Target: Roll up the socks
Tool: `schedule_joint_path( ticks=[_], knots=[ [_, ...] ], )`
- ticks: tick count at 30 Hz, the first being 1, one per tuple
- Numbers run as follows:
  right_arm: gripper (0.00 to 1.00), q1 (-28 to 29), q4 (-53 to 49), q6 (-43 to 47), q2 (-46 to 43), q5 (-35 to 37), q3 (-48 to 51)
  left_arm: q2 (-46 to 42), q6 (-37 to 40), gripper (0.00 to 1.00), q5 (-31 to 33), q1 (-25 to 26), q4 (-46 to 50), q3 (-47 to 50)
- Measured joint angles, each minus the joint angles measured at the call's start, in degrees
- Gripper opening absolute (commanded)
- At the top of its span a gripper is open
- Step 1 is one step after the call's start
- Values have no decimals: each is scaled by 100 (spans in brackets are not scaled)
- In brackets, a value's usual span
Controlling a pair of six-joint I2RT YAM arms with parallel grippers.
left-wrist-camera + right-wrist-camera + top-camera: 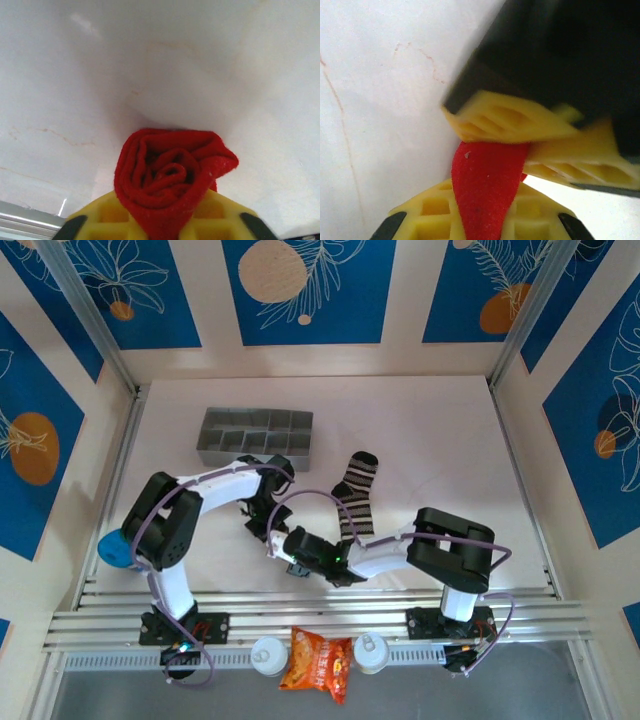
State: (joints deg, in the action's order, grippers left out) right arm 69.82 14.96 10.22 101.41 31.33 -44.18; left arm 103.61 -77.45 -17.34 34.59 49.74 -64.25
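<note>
The red sock (170, 182) is wound into a tight spiral, seen end-on from the left wrist. It is pinched in the yellow fingers of the left tool (165, 227), just above the white table (75, 75). The right wrist shows instead its flat tail, clamped in the right tool (482, 225) and running up to the other tool's fingers. From overhead, the striped sock (356, 495) lies flat just beyond both tools. A grey compartment tray (255, 437) sits further back, with blue-panelled walls (310, 290) around.
</note>
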Motion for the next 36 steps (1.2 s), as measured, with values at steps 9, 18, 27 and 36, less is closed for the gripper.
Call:
schedule_joint_path(
  ticks=[9, 18, 27, 36],
  knots=[
    [0, -542, -1491, -518, -785, -249, -210, -1231, 136, 100, 984, -654, 85, -518],
    [0, -1834, -4594, -1937, -756, -1215, -2988, -2789, 452, 96, 1961, -682, 146, -815],
    [0, -3099, -7075, -3541, 1268, -2142, -6926, -4398, 949, 94, 2079, -402, 109, 317],
    [0, -3381, -8531, -4385, 3257, -2771, -9619, -6419, 1810, 90, 2688, -306, -122, 828]
  ],
)
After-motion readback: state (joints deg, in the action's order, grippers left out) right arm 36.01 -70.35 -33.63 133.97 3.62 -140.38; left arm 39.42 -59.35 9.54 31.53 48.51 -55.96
